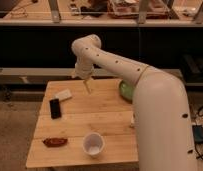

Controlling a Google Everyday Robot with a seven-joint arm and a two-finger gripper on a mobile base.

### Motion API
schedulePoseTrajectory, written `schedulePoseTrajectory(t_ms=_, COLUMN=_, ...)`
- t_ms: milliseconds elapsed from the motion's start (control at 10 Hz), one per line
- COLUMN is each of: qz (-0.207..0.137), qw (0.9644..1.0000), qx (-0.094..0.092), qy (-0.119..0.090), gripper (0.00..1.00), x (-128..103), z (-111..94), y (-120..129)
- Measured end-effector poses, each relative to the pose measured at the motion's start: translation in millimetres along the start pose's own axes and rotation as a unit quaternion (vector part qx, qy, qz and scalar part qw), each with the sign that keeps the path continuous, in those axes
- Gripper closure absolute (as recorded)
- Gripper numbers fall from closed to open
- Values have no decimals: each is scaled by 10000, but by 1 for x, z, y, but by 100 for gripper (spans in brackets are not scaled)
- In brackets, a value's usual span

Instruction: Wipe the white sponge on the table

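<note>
White sponge point(63, 95) flat, rear-left on wooden table point(95, 112).

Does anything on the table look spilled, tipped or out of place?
Nothing stands out. The white cup stands upright; the white sponge and black phone lie flat on the left of the table. The open gripper hangs above its far part, holding nothing.

Count: 1 table point(102, 112), 1 sponge point(63, 95), 1 phone point(55, 108), 1 cup point(93, 145), 1 brown item point(55, 142), 1 green object point(125, 90); 1 gripper point(87, 87) over table's far side.
</note>
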Motion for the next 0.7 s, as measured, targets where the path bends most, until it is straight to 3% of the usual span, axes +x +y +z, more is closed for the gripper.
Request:
schedulePoseTrajectory(t_ms=200, qz=191, qw=9998, qx=-6, qy=-14, gripper=20, x=2, z=1, y=-1)
schedulePoseTrajectory(t_ms=400, qz=690, qw=9976, qx=72, qy=-79, gripper=20, x=5, z=10, y=-13)
schedulePoseTrajectory(t_ms=500, qz=964, qw=9950, qx=188, qy=-169, gripper=20, x=2, z=19, y=-28)
schedulePoseTrajectory(t_ms=700, qz=1507, qw=9865, qx=493, qy=-404, gripper=20, x=8, z=36, y=-50)
